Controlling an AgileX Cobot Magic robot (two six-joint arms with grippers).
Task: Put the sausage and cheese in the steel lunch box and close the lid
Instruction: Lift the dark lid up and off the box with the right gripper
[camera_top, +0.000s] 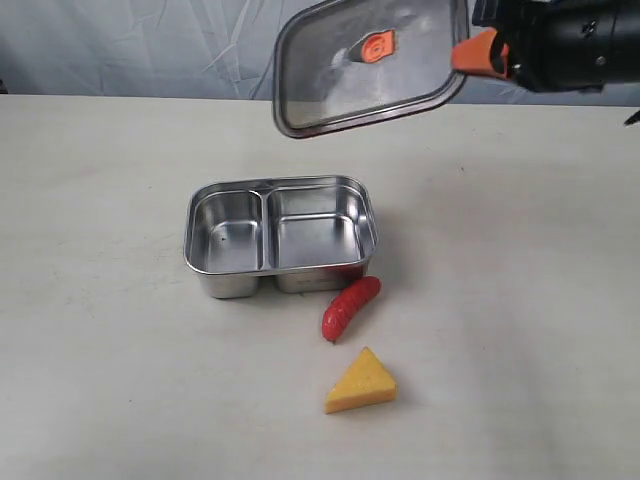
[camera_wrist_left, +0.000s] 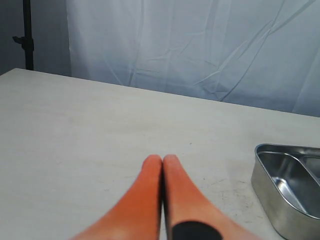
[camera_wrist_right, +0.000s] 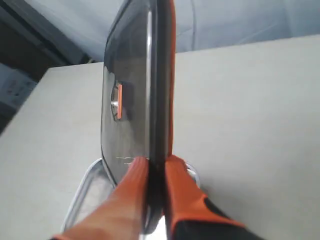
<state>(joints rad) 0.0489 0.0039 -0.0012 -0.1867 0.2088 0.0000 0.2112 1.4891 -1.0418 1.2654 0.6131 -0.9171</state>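
Observation:
The steel lunch box (camera_top: 280, 236) stands open on the table, both compartments bare. Just in front of its right corner lies the red sausage (camera_top: 350, 307), and the yellow cheese (camera_top: 361, 383) wedge sits nearer still. My right gripper (camera_top: 478, 52) is high at the upper right, shut on the edge of the dark lid (camera_top: 365, 65), which hangs tilted above and behind the box. In the right wrist view the lid (camera_wrist_right: 135, 100) stands edge-on between the orange fingers (camera_wrist_right: 172, 185), with the box (camera_wrist_right: 87, 195) below. My left gripper (camera_wrist_left: 162, 160) is shut on nothing, over bare table left of the box (camera_wrist_left: 290, 187).
A pale cloth backdrop (camera_top: 130, 45) hangs behind the table's far edge. A dark stand (camera_wrist_left: 27, 35) rises at the far corner in the left wrist view.

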